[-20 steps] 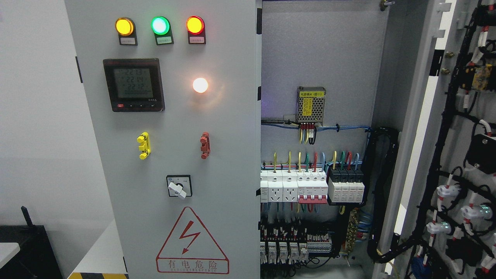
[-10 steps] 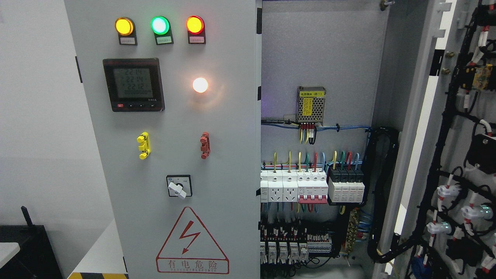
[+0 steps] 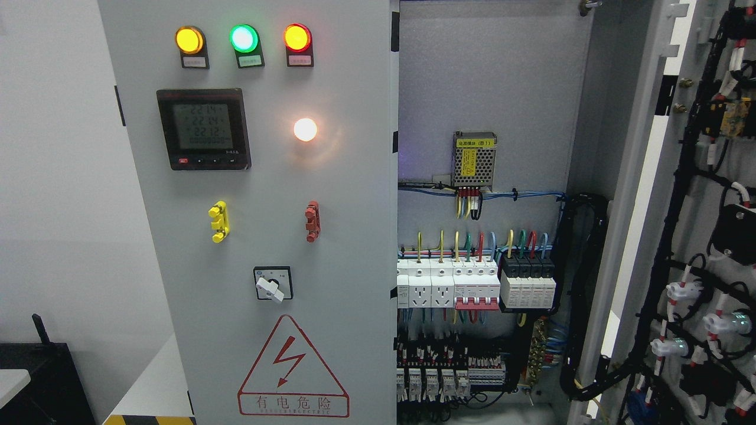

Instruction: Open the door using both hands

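Observation:
A grey electrical cabinet fills the head view. Its left door [image 3: 331, 248] stands closed and carries yellow, green and red lamps, a digital meter [image 3: 204, 128], a lit white lamp [image 3: 305, 130], a yellow handle [image 3: 218, 222], a red handle [image 3: 312, 221], a rotary switch [image 3: 272, 284] and a red warning triangle. The right door [image 3: 703, 212] is swung wide open at the right edge, its wired inner face showing. Neither of my hands nor arms shows in the picture.
Inside the open half are a small power supply [image 3: 473, 159], a row of breakers and sockets [image 3: 475, 283], coloured wires and black cable bundles [image 3: 582, 295]. A white wall and a dark box [image 3: 41, 383] lie at the left.
Only the meter's digits flicker; the doors have not moved.

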Robot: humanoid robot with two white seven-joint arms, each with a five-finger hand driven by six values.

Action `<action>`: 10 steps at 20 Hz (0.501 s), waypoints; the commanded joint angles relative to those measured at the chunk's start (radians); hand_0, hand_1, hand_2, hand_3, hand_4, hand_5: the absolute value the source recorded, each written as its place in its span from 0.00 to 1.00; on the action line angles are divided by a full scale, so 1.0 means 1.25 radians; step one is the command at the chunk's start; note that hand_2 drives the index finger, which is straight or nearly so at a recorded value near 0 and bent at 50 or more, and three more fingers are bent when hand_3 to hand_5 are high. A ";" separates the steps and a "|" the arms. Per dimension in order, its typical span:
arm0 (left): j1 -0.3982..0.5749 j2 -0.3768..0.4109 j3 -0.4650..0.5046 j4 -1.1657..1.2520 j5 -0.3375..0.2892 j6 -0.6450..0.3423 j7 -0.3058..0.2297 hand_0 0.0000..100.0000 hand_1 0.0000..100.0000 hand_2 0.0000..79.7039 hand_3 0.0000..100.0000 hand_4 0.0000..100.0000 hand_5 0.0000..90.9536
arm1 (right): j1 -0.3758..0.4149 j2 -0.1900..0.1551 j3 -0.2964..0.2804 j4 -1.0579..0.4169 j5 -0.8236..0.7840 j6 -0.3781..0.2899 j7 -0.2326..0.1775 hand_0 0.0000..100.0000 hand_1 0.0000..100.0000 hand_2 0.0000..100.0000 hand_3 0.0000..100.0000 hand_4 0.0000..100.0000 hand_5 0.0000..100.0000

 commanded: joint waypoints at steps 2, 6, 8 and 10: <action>0.000 0.000 0.010 0.000 -0.009 0.000 0.000 0.00 0.00 0.00 0.00 0.03 0.00 | -0.119 0.008 -0.009 -0.001 -0.105 0.073 0.000 0.11 0.00 0.00 0.00 0.00 0.00; 0.000 0.000 0.010 0.000 -0.009 0.000 0.000 0.00 0.00 0.00 0.00 0.03 0.00 | -0.173 0.027 -0.009 0.005 -0.128 0.132 0.000 0.11 0.00 0.00 0.00 0.00 0.00; 0.000 0.000 0.010 0.000 -0.009 0.000 0.000 0.00 0.00 0.00 0.00 0.03 0.00 | -0.194 0.046 -0.009 0.010 -0.129 0.151 0.000 0.11 0.00 0.00 0.00 0.00 0.00; 0.000 0.000 0.010 0.000 -0.009 -0.002 0.000 0.00 0.00 0.00 0.00 0.03 0.00 | -0.218 0.063 -0.009 0.022 -0.128 0.177 0.000 0.11 0.00 0.00 0.00 0.00 0.00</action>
